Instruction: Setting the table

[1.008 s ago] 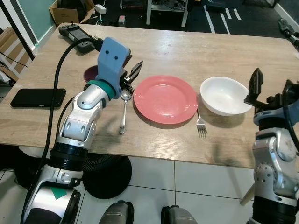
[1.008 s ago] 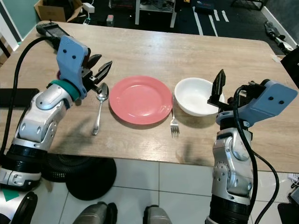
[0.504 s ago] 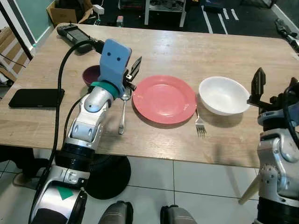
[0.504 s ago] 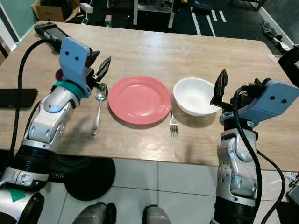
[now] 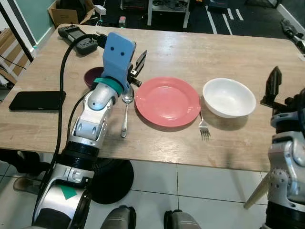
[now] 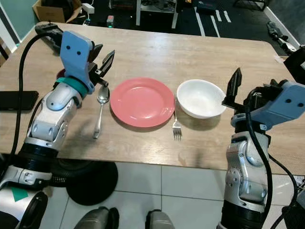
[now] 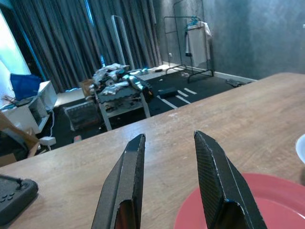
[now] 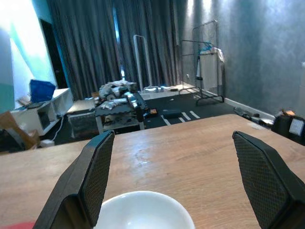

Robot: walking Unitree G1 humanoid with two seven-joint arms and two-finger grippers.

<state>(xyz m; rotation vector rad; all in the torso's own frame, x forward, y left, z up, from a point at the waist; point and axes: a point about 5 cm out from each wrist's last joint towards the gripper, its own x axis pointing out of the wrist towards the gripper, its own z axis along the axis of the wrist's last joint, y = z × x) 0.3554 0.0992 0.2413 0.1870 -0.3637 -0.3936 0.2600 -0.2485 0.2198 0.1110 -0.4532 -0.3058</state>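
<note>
Since half a second ago: right gripper [image 6: 235, 86] has drawn back from the bowl toward the table's right edge and lifted a little; left gripper [image 6: 104, 67] has tilted up slightly above the spoon. Tableware unmoved.

Light wooden table [image 5: 228, 52] carries:
- one round pink plate [image 5: 167, 101], centre
- one white round bowl [image 5: 229, 97], just right of the plate, not touching it
- one silver metal spoon [image 5: 126, 112], just left of the plate, bowl end away from the robot
- one silver fork [image 5: 204, 128], near the table's front edge, between plate and bowl, tines toward the robot
- one dark maroon dish [image 5: 93, 75], partly hidden behind the left arm
- one black phone [image 5: 38, 100], far left
- one black handheld controller [image 5: 78, 39], far left corner

Left gripper: fingers parted with a narrow gap, holding nothing, pointing over the plate's rim in the left wrist view.
Right gripper: fingers spread wide, empty, hovering near the bowl.
</note>
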